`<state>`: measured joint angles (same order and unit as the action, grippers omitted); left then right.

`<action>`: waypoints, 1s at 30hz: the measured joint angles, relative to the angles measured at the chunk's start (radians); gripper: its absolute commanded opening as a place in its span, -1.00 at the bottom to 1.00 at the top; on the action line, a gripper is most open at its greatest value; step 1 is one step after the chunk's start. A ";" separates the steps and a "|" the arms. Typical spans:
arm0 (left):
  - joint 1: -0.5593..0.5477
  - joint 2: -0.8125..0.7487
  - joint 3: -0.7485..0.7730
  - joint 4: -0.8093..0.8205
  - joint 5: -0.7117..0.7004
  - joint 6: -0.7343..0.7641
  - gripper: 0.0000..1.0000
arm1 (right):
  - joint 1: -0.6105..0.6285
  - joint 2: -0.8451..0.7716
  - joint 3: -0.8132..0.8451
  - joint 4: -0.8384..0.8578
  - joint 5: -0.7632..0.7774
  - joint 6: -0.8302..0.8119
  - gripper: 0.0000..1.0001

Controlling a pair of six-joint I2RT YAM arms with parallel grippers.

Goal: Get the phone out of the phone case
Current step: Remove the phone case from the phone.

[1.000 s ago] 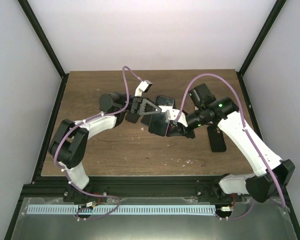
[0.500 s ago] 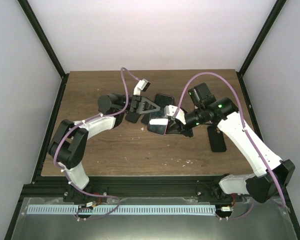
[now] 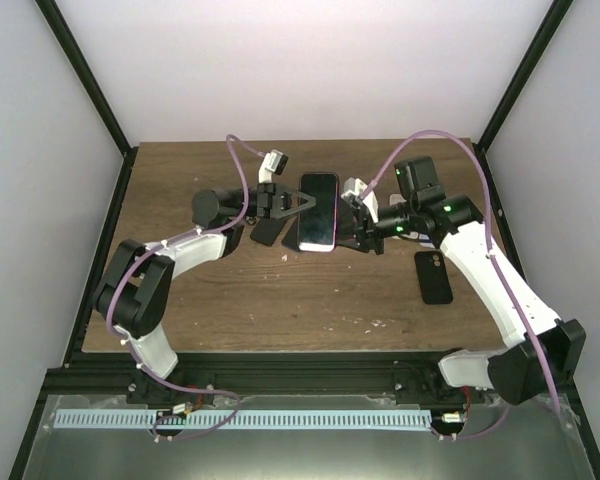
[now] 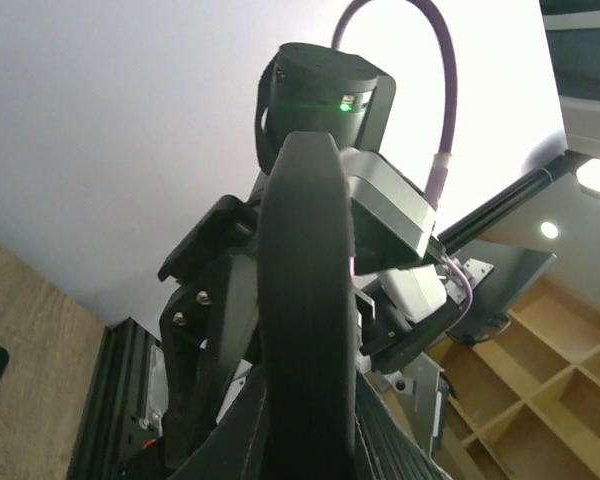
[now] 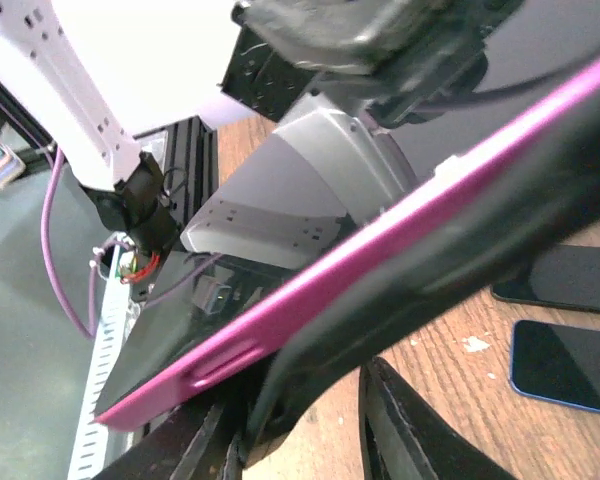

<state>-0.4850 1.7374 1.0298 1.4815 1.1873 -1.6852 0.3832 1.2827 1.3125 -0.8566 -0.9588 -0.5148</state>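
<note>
Over the table (image 3: 280, 300), pink-edged phone (image 3: 318, 212)

No lettering, brand, number or sign can be read on the phone (image 3: 318, 212) or anywhere else.

phone (image 3: 317, 212) (dark screen facing up, pink rim) hangs level in mid-air, long axis running near to far.

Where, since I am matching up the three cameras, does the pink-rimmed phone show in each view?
Top external: pink-rimmed phone at centre, over the table's far half.
Left wrist: a dark edge-on slab mid-frame, phone or case, cannot tell.
Right wrist: the phone runs diagonally, pink edge from lower left to upper right.
Shared landmark: wooden table.
</note>
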 measured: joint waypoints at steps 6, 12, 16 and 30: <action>0.001 -0.039 -0.029 -0.070 -0.029 0.094 -1.00 | -0.014 0.071 0.011 0.062 -0.072 0.132 -0.36; 0.002 -0.063 -0.047 -0.103 -0.053 0.160 -1.00 | -0.022 0.104 0.018 0.103 -0.133 0.239 -0.25; 0.002 -0.067 -0.051 -0.108 -0.069 0.179 -1.00 | -0.028 0.121 0.018 0.134 -0.166 0.298 -0.22; 0.000 -0.161 -0.057 -0.368 -0.152 0.410 -1.00 | -0.048 0.139 0.015 0.268 -0.277 0.450 -0.95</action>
<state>-0.4854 1.5764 0.9726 1.1137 1.0355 -1.2747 0.3347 1.4220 1.3273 -0.5888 -1.2358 -0.0650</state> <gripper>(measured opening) 0.114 0.130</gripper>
